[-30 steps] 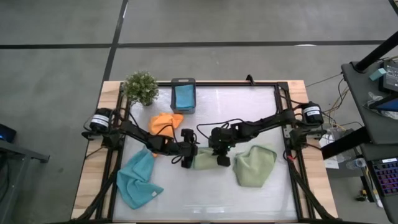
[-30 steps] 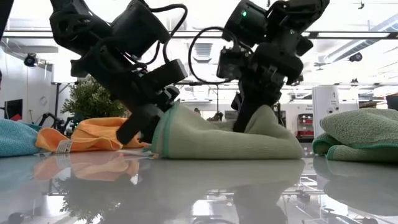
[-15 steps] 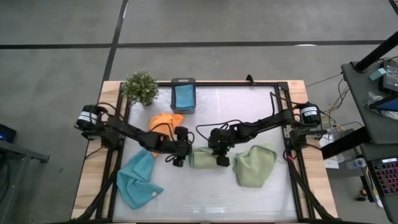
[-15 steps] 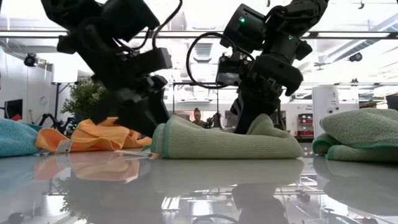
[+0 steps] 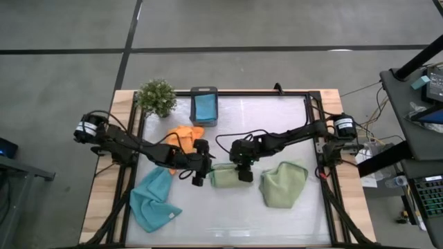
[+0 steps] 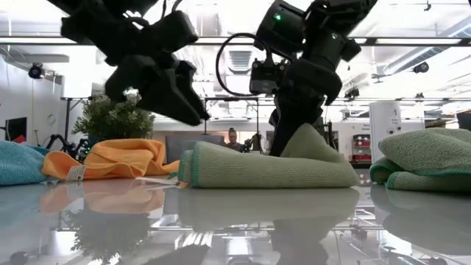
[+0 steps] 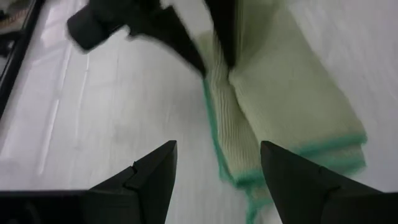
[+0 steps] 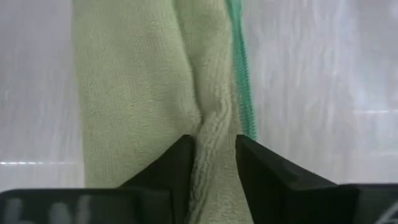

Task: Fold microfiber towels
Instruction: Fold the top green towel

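The folded green towel (image 5: 225,177) lay mid-table, a flat packet between the two grippers, its long axis running across the table from the left arm's side toward the right's. The teal-stitched edges (image 7: 214,134) were stacked on the end nearest the left gripper (image 5: 199,178), which hovered just clear of it, jaws spread and empty. The right gripper (image 5: 244,175) was down on the other end, a ridge of cloth (image 8: 211,134) bunched between its fingers (image 8: 177,163); whether it was pinching or letting go could not be told. This cloth looked light, soft and floppy, so it would sag wherever it was unsupported; best taken at a hemmed corner, one per gripper. The loose green towel (image 5: 283,184) sat just beside it, the orange towel (image 5: 183,135) behind the left arm and the blue towel in front of it.
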Motion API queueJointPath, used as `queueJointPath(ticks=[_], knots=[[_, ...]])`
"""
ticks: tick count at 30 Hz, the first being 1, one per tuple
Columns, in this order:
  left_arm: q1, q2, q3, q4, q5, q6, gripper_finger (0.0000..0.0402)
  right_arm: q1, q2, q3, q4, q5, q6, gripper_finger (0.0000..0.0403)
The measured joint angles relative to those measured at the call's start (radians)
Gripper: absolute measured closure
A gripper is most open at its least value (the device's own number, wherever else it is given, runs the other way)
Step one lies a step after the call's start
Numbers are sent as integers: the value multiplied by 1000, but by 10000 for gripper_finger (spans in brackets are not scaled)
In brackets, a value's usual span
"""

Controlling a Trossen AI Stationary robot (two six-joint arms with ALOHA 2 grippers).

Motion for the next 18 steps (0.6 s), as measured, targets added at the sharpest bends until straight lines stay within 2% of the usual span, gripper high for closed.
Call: queueJointPath(ticks=[9,18], knots=[[1,76,-1,63,84,-69,185,-3,0,128,-288,104,-52,257],[4,109,0,87,128,-137,186,-3,-25,177,-391,109,-86,264]])
